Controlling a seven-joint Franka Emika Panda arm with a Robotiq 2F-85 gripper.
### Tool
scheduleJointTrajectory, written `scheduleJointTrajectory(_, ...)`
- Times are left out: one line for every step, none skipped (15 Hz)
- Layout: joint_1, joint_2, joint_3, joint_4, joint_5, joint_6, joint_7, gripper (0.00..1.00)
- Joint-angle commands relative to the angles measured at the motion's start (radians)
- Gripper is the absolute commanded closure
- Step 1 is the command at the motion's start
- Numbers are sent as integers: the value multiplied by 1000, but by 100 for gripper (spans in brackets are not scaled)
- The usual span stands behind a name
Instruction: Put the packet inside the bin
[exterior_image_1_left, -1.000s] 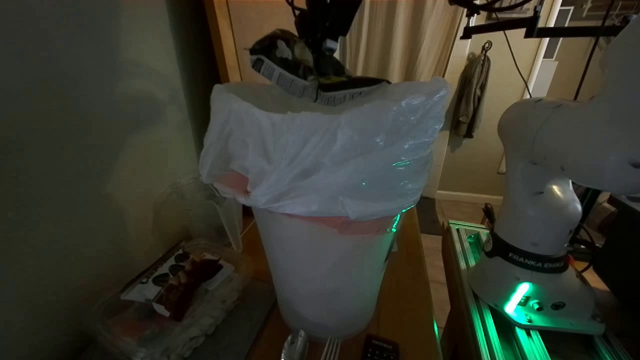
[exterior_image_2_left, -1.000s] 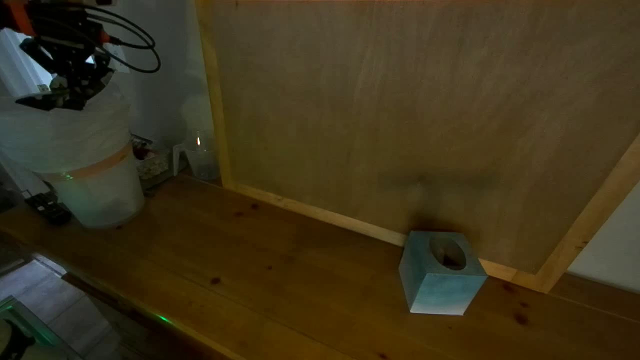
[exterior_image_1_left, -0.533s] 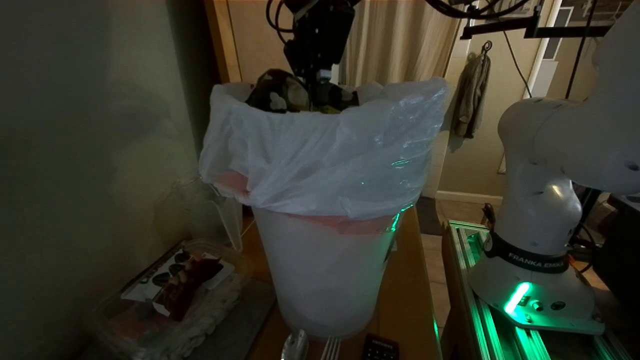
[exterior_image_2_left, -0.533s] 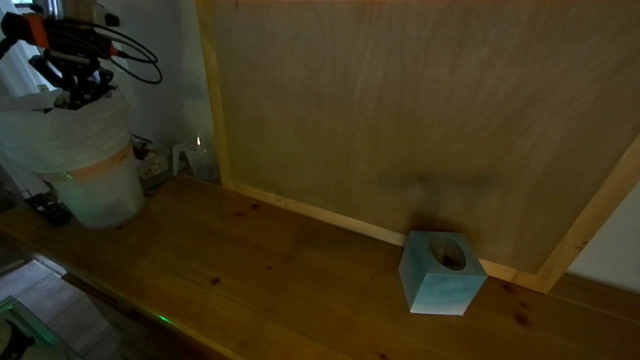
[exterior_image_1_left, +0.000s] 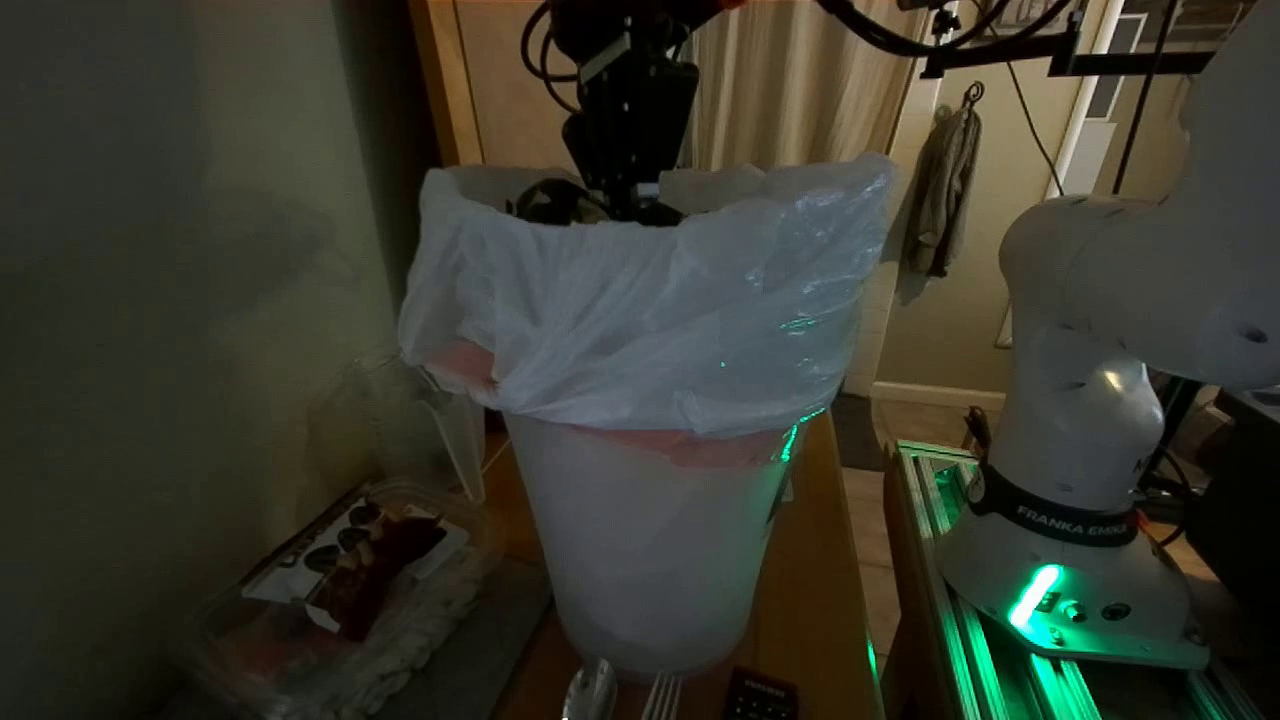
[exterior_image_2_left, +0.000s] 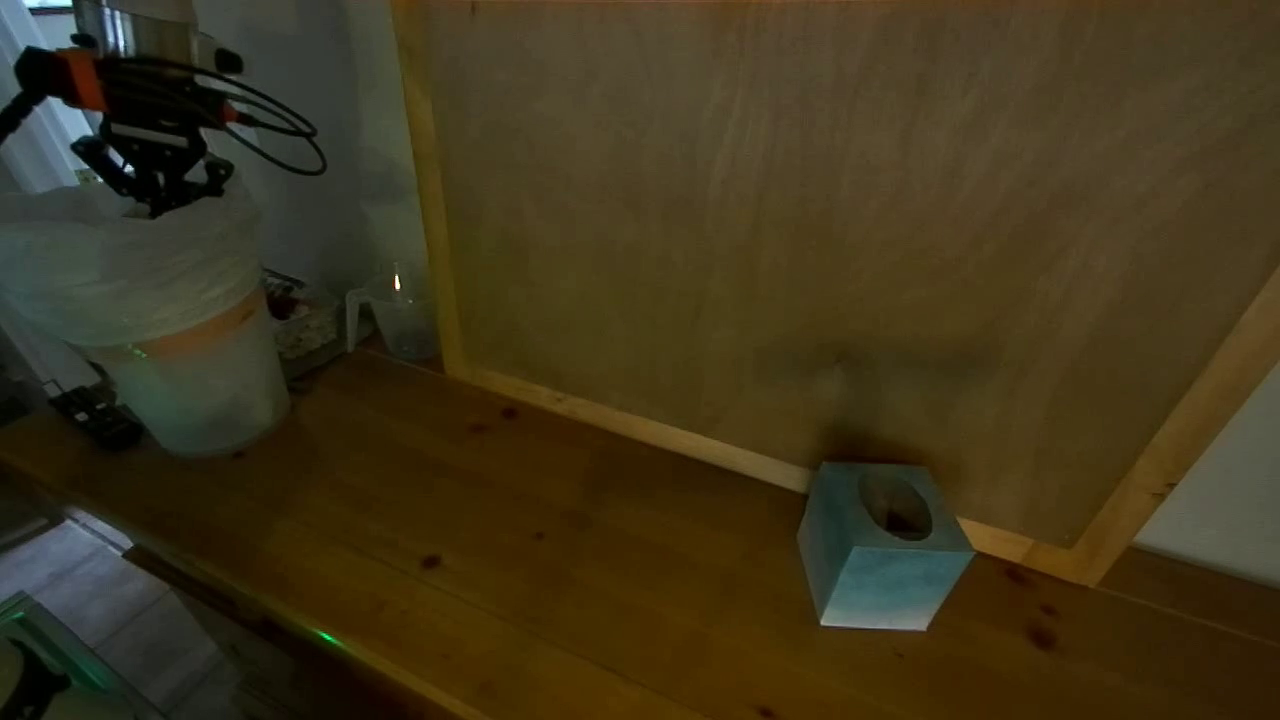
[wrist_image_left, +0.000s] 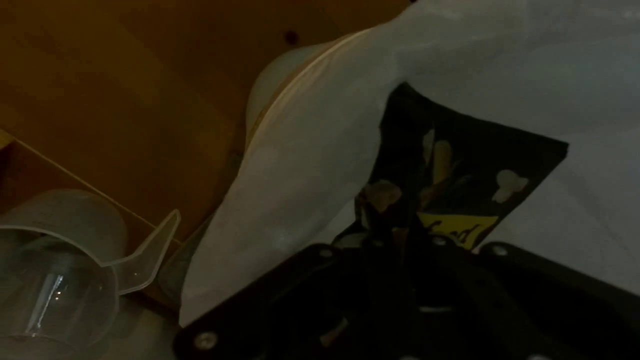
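The bin (exterior_image_1_left: 650, 550) is a tall white tapered tub with a white plastic bag folded over its rim. It also stands at the left in an exterior view (exterior_image_2_left: 200, 390). The packet (wrist_image_left: 470, 170) is dark, with pale shapes and a yellow label, and hangs inside the bag-lined mouth in the wrist view. In an exterior view only its dark top (exterior_image_1_left: 550, 203) shows above the rim. My gripper (wrist_image_left: 400, 240) is shut on the packet, pointing down. In both exterior views the fingertips (exterior_image_1_left: 625, 208) (exterior_image_2_left: 165, 208) are at rim height, their ends partly hidden by the bag.
A clear plastic jug (wrist_image_left: 60, 280) stands beside the bin. A clear tray with a red-and-white pack (exterior_image_1_left: 370, 570) lies near the wall. A spoon (exterior_image_1_left: 590, 690), a fork (exterior_image_1_left: 662, 697) and a remote (exterior_image_1_left: 760, 695) lie before the bin. A blue-grey box (exterior_image_2_left: 885, 550) stands farther along the table.
The gripper has moved down with the packet in it. The packet hung above the rim one second ago; now most of it is below the rim, inside the bin's mouth.
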Motion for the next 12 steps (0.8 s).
scheduleJointTrajectory(-26, 7, 32, 1, -56, -5, 33, 98)
scheduleJointTrajectory(-28, 9, 38, -2, -67, 1, 41, 98)
scheduleJointTrajectory(-27, 13, 41, -1, -76, -3, 46, 98)
scheduleJointTrajectory(-27, 14, 44, -1, -84, -5, 52, 98)
scheduleJointTrajectory(-26, 18, 45, 2, -89, -13, 55, 98)
scheduleJointTrajectory(-24, 20, 44, 8, -87, -17, 55, 66)
scheduleJointTrajectory(-24, 19, 43, 13, -84, -21, 57, 64)
scheduleJointTrajectory(-24, 16, 41, 19, -78, -28, 58, 58)
scheduleJointTrajectory(-23, 11, 33, 29, -63, -37, 49, 52)
scheduleJointTrajectory(-24, 10, 24, 43, -48, -51, 47, 44)
scheduleJointTrajectory(-25, 6, 17, 55, -36, -63, 46, 38)
scheduleJointTrajectory(-27, 4, 10, 68, -25, -78, 45, 32)
